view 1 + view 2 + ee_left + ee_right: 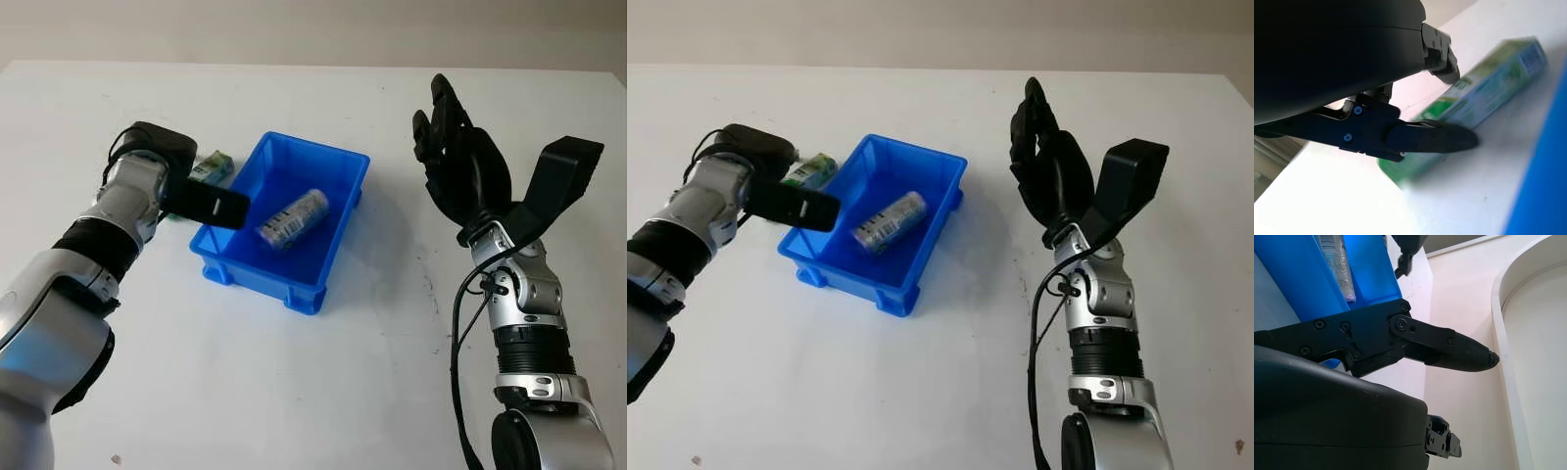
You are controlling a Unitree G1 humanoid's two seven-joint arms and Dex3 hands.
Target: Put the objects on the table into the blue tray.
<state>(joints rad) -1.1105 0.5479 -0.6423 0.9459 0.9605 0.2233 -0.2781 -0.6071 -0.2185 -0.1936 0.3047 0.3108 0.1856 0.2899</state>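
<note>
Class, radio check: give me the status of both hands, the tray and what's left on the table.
Left hand open at green carton, beside blue tray. Right hand open, raised right of tray. Can already in tray. Nothing blocking.

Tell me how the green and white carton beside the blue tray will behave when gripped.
The green and white rectangular carton lies flat on the white table by the left hand, so rolling seems unlikely. Its thin walls would probably dent under a hard squeeze.

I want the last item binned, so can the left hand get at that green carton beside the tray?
Probably yes: the left hand is already at the green carton, open, with no obstacle between them. The blue tray wall sits close alongside.
</note>
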